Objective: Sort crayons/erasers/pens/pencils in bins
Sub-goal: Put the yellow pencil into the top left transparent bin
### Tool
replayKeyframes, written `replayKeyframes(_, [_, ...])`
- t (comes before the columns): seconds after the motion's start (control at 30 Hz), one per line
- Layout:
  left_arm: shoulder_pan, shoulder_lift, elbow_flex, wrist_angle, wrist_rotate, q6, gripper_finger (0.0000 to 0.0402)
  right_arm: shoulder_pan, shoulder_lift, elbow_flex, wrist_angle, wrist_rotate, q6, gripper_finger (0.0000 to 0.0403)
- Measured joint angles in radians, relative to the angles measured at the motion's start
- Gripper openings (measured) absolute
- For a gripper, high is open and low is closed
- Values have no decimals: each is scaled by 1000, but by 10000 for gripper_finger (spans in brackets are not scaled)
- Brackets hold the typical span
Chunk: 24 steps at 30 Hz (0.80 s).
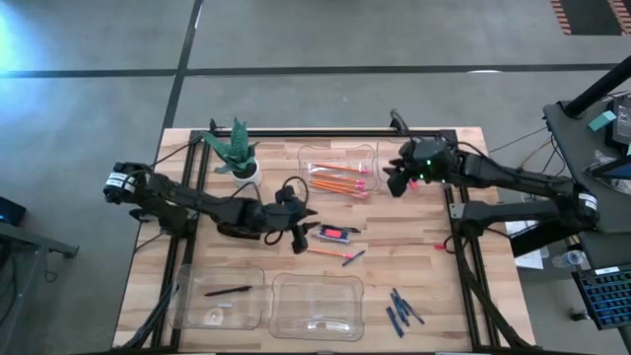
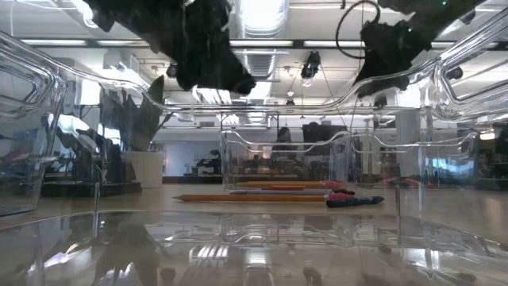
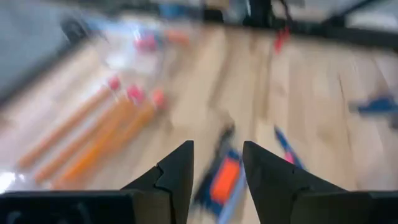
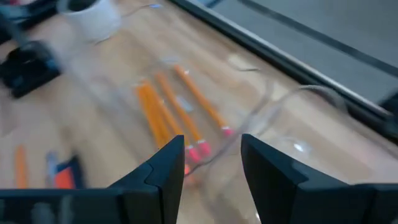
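Several orange pencils (image 1: 340, 182), pink ends, in bin (image 1: 338, 156).

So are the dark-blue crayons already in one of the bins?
No: in the high view the crayons lie loose on the bare wood, to the right of the near clear bin, outside its walls.

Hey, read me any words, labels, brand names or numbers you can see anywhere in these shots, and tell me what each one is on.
No readable text anywhere.
The white bands on the arms are too small to read.
The small black box shows only a red patch, nothing legible.
The bins and pencils carry no legible markings.
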Motion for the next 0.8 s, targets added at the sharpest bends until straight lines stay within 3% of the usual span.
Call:
replayKeyframes(0.17, [17,0,-1,-108,163,128,125,100,0,-19,9,1,0,149])
replayKeyframes(0.37, [33,28,1,-106,181,203,125,169,6,-63,97,3,1,144])
replayKeyframes(0.8, [36,320,57,-82,420,182,125,282,5,-70,120,3,8,140])
